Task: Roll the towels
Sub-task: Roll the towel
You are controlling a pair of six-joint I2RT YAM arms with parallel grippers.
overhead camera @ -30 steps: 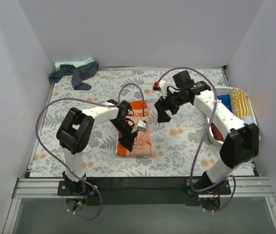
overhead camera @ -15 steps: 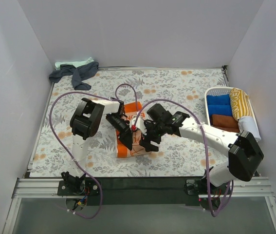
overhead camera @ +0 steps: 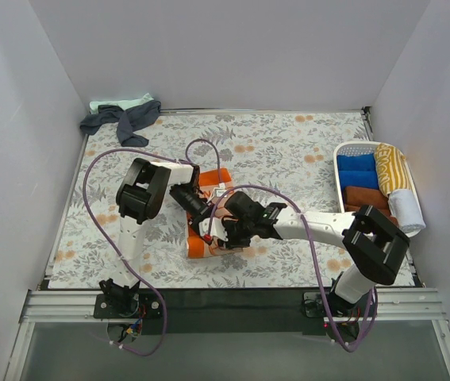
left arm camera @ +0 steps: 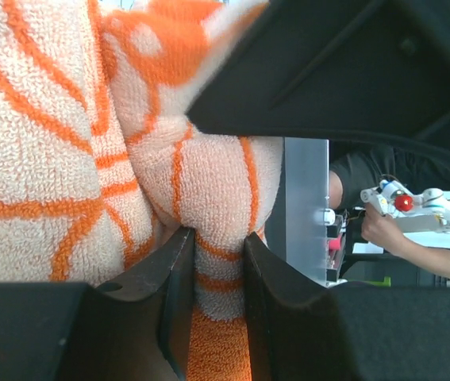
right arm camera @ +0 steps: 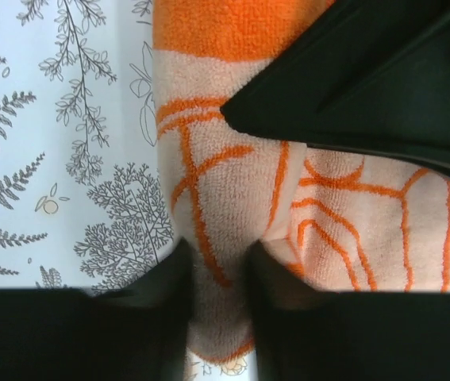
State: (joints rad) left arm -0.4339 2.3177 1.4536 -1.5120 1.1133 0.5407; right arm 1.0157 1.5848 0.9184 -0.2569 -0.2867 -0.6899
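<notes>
A pale towel (overhead camera: 221, 177) with orange lettering and orange ends lies partly folded on the floral table covering, left of the middle. Both grippers meet at its near end. My left gripper (overhead camera: 205, 225) is shut on a bunched fold of the pale towel (left arm camera: 50, 159), the terry cloth squeezed between its dark fingers (left arm camera: 173, 278). My right gripper (overhead camera: 225, 235) comes in from the right and is shut on a fold at the towel's (right arm camera: 367, 222) edge, just above the covering (right arm camera: 66, 159). The arms hide the towel's middle in the top view.
A dark navy towel (overhead camera: 129, 121) and a mint green one (overhead camera: 121, 103) lie crumpled at the back left corner. A white oval basket (overhead camera: 350, 148) at the right edge holds rolled blue (overhead camera: 357, 163), yellow-striped (overhead camera: 391, 163), brown (overhead camera: 365, 197) and pale grey (overhead camera: 407, 210) towels.
My right arm swung from the back right down to the pale towel and its jaws closed on the towel's edge. The left gripper kept its hold and stayed in about the same place.
</notes>
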